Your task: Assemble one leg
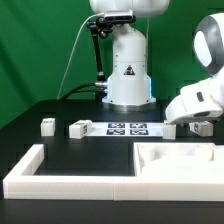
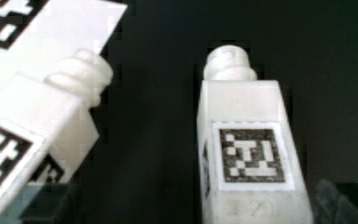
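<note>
leg [image 2: 247, 130] lies flat on the black table [image 2: 158, 40] and fills the middle of the wrist view. it is a short white block with its square tag facing up at the camera. its long axis runs straight away from the fingertips, and its rounded peg end points away from them. a second leg [image 2: 43, 110] lies just beside it with a dark gap between, angled a little against it, its peg pointing roughly the same way. the gripper [image 2: 195, 198] hangs over both with its jaws spread wide. the blurred fingers [image 2: 348, 195] show at either side, and the leg sits between them with no pad pressed on it as far as can be told. in the exterior view the leg [image 1: 200, 128] is at the exterior view's right under the white wrist, beside the marker board [image 1: 127, 128] and just beyond the far rim of the tray-like part [image 1: 180, 170]. a third leg [image 1: 80, 128] and a fourth leg [image 1: 47, 125] lie at the board's other side, toward the exterior view's left. the l-shaped wall [image 1: 35, 170] lies near, at that left. the robot base [image 1: 128, 70] stands far and central before a green backdrop [image 1: 40, 50].
</note>
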You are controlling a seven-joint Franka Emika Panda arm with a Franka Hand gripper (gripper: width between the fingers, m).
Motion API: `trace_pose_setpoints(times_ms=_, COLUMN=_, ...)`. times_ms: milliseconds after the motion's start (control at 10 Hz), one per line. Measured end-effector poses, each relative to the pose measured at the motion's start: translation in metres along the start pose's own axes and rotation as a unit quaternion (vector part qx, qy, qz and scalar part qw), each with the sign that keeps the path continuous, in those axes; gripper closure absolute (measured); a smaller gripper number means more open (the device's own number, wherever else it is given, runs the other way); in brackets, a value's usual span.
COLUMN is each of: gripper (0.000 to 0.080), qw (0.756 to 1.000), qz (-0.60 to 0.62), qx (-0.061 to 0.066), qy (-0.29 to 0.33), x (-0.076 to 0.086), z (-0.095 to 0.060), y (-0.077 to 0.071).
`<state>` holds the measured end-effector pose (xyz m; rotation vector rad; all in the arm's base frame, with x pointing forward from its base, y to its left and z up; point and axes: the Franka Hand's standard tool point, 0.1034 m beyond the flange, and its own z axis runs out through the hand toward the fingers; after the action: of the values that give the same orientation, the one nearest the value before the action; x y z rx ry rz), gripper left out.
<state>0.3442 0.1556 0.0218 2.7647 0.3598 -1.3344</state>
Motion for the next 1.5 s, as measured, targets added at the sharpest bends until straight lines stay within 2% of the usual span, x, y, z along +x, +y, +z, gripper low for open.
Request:
trace_pose_setpoints(times_ms=200, gripper=0.0150, qw=1.000, qz=0.001, qx=0.000, qy=-0.001, x=0.002, z=0.008, y=0.000)
trace_pose_setpoints(times_ms=500, gripper=0.0150, qw=1.000, qz=0.002, qx=-0.001, qy=-0.004, x=0.002, z=0.009, y=-0.004)
trace_pose_setpoints(times_ms=600, gripper=0.0150, qw=1.000, qz=0.003, qx=0.001, qy=-0.005, x=0.000, z=0.002, y=-0.004)
trace_pose_setpoints(times_ms=700, gripper=0.0150, qw=1.000, qz=0.007, qx=0.012, qy=-0.008, x=-0.004, z=-0.001, y=-0.005)
trace_pose_setpoints(times_ms=1100, gripper=0.0150, qw=1.000, qz=0.008, qx=0.015, qy=-0.002, x=0.000, z=0.019, y=-0.003)
trace_pose_setpoints(times_ms=1500, gripper=0.0150, qw=1.000, qz=0.007, qx=0.014, qy=-0.004, x=-0.001, z=0.022, y=-0.005)
